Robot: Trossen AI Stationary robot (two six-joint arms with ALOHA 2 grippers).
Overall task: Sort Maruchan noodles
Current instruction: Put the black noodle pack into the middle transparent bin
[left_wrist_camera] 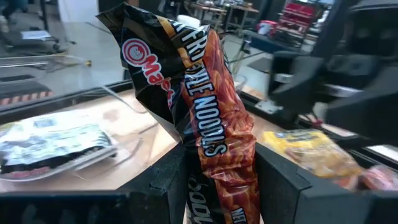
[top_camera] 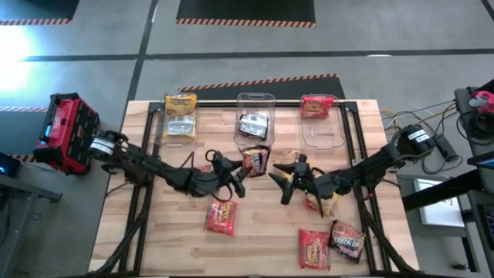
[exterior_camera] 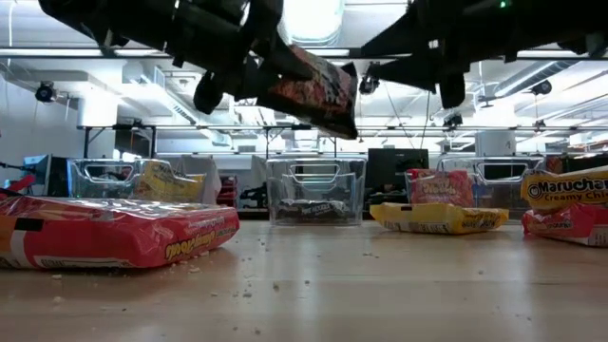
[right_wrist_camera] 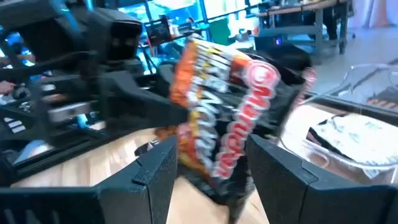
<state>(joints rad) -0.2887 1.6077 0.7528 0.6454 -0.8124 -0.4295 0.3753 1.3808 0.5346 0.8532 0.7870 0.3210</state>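
Above mid-worktop, left pincer (top_camera: pixel 245 171) grips a crinkly black-and-orange noodle packet (top_camera: pixel 255 161); clear middle bin (top_camera: pixel 255 116) sits just beyond, toward the far edge. Right pincer (top_camera: pixel 287 184) hangs open nearby.

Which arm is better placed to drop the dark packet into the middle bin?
Left. The left gripper holds the dark packet just before the middle bin; the right gripper holds nothing.

We see a robotics lab or workshop: a wooden worktable (top_camera: pixel 255 232) on a grey concrete floor marked with hazard-striped tape (top_camera: pixel 258 81), a red toolbox (top_camera: pixel 68 130), bare ceiling ducts (exterior_camera: pixel 142 76), and equipment benches behind.
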